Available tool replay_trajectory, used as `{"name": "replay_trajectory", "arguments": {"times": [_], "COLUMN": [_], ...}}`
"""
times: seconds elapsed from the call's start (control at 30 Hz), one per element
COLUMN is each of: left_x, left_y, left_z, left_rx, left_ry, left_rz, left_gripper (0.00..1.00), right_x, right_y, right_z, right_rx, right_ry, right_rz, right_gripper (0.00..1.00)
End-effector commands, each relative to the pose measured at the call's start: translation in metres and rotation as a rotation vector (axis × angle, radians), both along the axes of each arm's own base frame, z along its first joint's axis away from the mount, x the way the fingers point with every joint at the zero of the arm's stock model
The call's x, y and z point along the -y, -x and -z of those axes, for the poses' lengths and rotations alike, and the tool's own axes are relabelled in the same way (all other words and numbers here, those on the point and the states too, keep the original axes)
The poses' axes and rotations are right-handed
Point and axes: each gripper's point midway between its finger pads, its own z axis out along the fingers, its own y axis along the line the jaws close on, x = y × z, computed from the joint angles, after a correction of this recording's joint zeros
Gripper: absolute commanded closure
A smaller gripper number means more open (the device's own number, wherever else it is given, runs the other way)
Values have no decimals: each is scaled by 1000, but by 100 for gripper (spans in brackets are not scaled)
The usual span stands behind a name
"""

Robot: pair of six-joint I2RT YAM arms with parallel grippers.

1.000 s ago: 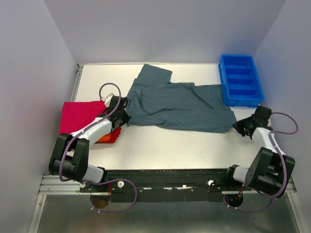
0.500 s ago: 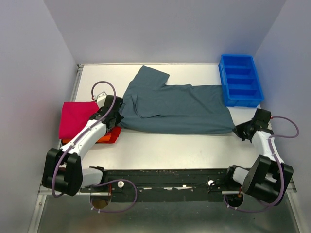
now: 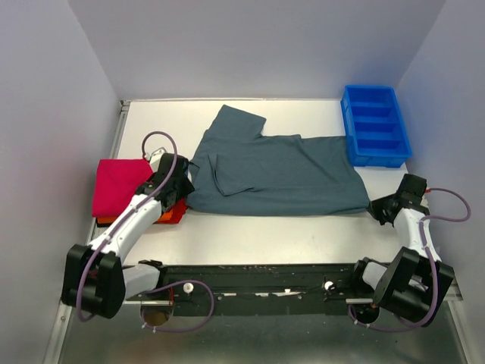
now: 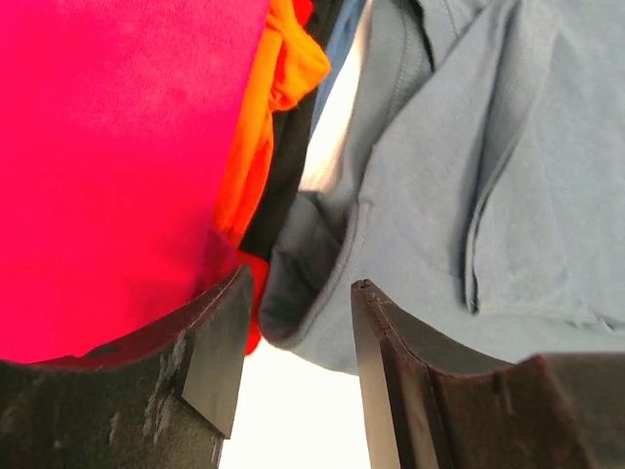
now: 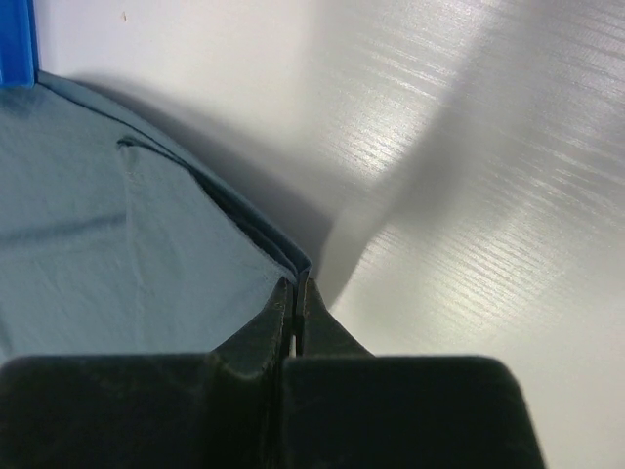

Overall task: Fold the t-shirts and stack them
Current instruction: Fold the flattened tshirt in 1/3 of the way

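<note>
Grey-blue cloth t-shirt (image 3: 288, 174) was pinched at its right corner by the right end effector (image 5: 296, 285); the left end effector (image 4: 300, 283) was seen parted beside its left edge.

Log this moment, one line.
grey shirt: spread on table | left gripper: open at its left edge | right gripper: shut on its right corner | pink shirt, orange shirt: piled left

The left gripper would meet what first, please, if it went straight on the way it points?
Most likely the grey-blue t-shirt, whose edge lies between its open fingers; depth is hard to judge.
</note>
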Motion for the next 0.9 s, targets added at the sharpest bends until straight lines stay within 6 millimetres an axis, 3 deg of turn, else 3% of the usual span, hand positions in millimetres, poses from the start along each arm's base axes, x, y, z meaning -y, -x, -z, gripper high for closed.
{"name": "replay_trajectory", "arguments": {"times": [0.0,0.17,0.43,0.67,0.87], "left_x": [12,33,30,29,28], "left_y": [20,36,38,24,17], "left_z": [-16,-9,3,15,28], "left_rx": [44,44,62,109,86], "left_ry": [108,277,316,349,341], "left_rz": [48,22,-56,-127,-162], "left_gripper": [41,44,38,33,42], "right_x": [6,3,-1,-1,-3], "right_y": [5,5,2,1,1], "right_z": [-1,0,2,2,2], "right_rx": [-11,-1,16,22,30], "right_ry": [31,12,-4,-10,-15], "right_rz": [13,16,10,12,9], "right_gripper": [99,99,99,99,99]}}
